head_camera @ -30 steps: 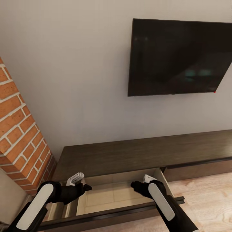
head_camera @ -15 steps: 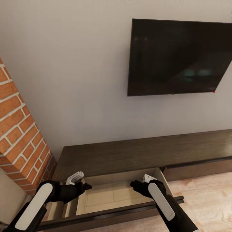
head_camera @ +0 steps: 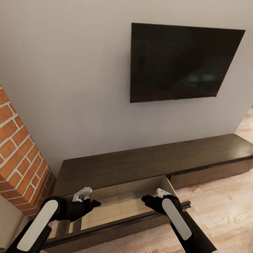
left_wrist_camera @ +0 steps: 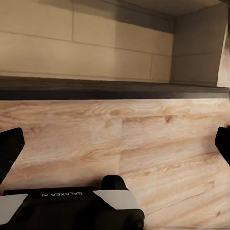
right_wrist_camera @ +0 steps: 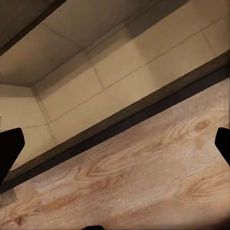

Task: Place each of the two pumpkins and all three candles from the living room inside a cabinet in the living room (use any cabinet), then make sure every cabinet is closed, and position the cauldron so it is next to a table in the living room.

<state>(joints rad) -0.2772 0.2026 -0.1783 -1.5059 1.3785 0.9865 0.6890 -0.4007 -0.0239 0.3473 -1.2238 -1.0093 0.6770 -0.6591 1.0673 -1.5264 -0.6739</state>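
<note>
Pale grey wall fills most of the head view, with one flat black television [head_camera: 179,61] mounted at upper right and a red brick column [head_camera: 19,165] along the left edge. Below them runs the long, low dark-brown wooden cabinet [head_camera: 154,163], its grained top bare. One drawer [head_camera: 116,207] at lower centre stands pulled out, showing a pale beige panelled interior with nothing in it; a second drawer front to the right is flush. Light wood-plank floor [head_camera: 225,207] spreads at lower right. Two black-and-white arms reach in from the bottom corners: the left gripper [head_camera: 92,203] and the right gripper [head_camera: 146,200] hang over the drawer, one near each end, nothing between their fingers.

Through the left wrist view, two black fingertips [left_wrist_camera: 10,146] sit wide apart at the frame's edges, released, over knotted plank flooring; the drawer's dark front edge crosses above, beige panels behind.

From the right wrist view, its black fingertips [right_wrist_camera: 9,146] are likewise spread and empty, the dark drawer edge running diagonally between beige panels and floor.
</note>
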